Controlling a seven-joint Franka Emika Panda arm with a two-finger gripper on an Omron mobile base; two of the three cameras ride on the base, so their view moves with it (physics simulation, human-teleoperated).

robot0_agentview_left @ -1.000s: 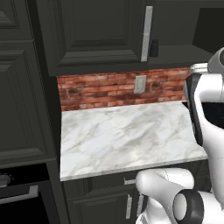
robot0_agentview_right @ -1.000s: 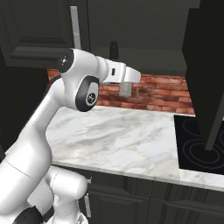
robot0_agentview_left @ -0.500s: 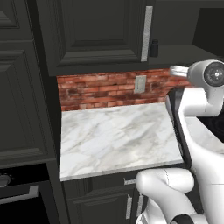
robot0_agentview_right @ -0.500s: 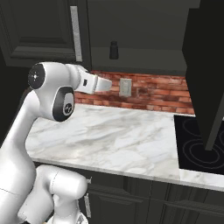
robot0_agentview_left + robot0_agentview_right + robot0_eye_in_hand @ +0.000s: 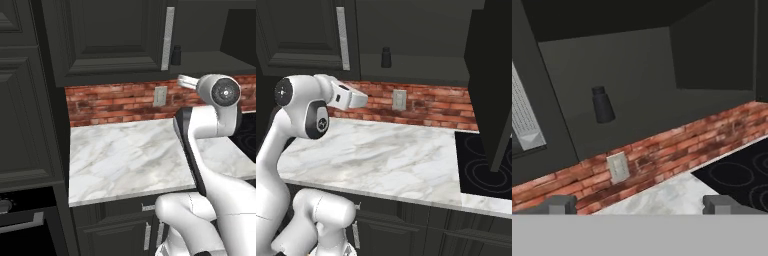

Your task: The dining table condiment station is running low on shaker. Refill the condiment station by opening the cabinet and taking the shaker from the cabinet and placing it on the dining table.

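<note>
Shaker: small, black, upright on the open cabinet's bottom shelf; you see it in all three views, clear of everything and not held.
Cabinet: its left door is closed with the long silver handle just left of the shaker. The right door is swung out and cut off by the frame top in the right base view; it hides the wall behind it.
Gripper: you get just two grey fingertips at the bottom of the hand view, set far apart with nothing between them. In the left base view the hand is largely hidden behind the arm's own joints, so its shape is hard to read there.
Worktop: white veined marble, backed by red brick; its near right part is covered by the arm in the left base view.
Wall outlet: pale plate on the brick, below the shaker.
Cooktop: black, with faint rings, cut off at the right edge.
</note>
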